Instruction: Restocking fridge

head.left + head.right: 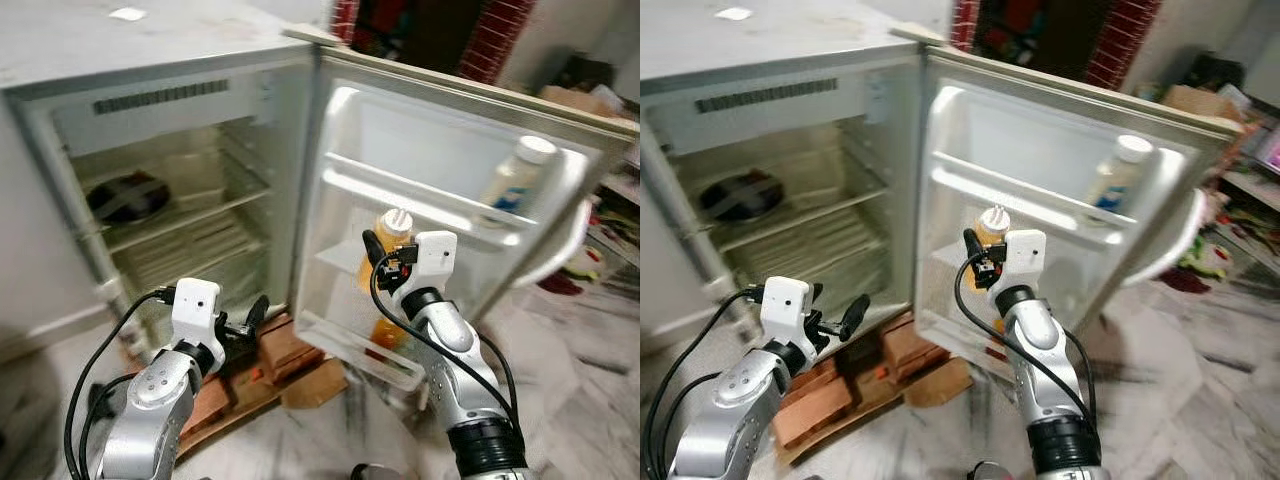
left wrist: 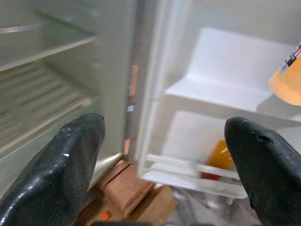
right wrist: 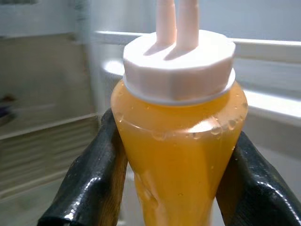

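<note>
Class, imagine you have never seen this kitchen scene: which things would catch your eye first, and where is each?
The orange sauce bottle with its white twin-spout cap stands out most, clamped in the right gripper in front of the open fridge door. Next comes the white bottle standing on the door's upper shelf. The left gripper hangs open low before the fridge's wire shelves.

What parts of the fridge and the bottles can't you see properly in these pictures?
- Orange bottle: bottom cut off in the right wrist view; head views hide its body behind the right gripper.
- White bottle on the door shelf: label too small to read.
- Dark round thing inside: too blurry to name.
- Left gripper: open, holding nothing.
</note>
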Robot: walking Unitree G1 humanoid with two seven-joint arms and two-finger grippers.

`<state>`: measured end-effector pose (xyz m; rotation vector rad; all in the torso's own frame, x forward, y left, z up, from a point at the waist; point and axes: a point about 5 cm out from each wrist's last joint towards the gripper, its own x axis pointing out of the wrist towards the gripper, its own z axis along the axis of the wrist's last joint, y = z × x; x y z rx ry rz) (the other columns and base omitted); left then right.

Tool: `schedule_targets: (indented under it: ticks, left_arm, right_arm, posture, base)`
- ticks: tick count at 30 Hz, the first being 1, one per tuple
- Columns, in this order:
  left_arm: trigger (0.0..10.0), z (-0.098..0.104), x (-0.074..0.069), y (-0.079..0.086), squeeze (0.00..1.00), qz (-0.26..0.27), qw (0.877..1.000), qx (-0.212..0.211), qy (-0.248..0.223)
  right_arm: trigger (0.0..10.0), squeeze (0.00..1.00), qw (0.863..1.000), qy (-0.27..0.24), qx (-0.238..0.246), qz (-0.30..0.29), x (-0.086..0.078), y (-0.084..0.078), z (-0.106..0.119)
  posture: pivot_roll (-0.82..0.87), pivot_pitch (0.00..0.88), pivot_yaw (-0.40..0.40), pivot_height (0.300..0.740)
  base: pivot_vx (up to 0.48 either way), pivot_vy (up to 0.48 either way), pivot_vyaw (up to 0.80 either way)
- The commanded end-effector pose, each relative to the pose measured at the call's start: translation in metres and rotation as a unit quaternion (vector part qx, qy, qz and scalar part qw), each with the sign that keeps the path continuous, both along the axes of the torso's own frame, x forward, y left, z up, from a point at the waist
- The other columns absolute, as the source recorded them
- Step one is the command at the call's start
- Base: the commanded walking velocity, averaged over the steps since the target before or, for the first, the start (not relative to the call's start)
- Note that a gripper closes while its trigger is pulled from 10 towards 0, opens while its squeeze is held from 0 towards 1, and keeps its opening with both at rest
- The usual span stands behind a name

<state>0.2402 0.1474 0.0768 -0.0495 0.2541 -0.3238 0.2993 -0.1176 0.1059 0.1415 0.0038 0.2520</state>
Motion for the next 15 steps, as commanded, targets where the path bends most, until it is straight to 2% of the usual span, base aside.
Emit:
schedule_targets:
  ticks: [1, 7, 15]
  left_arm:
    - [10.0, 0.0058, 0.0035, -0.0062, 0.00, -0.009, 1.000, -0.001, -0.008]
    - [10.0, 0.0031, 0.0004, -0.0092, 0.00, -0.017, 1.000, -0.007, -0.002]
    - [10.0, -0.0012, -0.0049, -0.0108, 0.00, -0.030, 0.999, -0.009, 0.011]
  right_arm:
    - [10.0, 0.00, 1.000, -0.002, -0.001, -0.018, -0.0011, -0.0094, 0.0006]
    - [10.0, 0.00, 1.000, 0.001, -0.001, -0.017, -0.0036, -0.0084, -0.0029]
    - [10.0, 0.00, 1.000, 0.004, -0.001, -0.024, -0.0033, -0.0107, -0.0046]
  posture:
    - [0.11, 0.000, -0.092, 0.740]
    - [0.10, 0.000, -0.078, 0.740]
    - [0.10, 0.000, -0.069, 0.740]
  base:
    - [0.000, 0.375, -0.80]
    - [0.000, 0.480, -0.76]
    - [0.000, 0.480, 0.00]
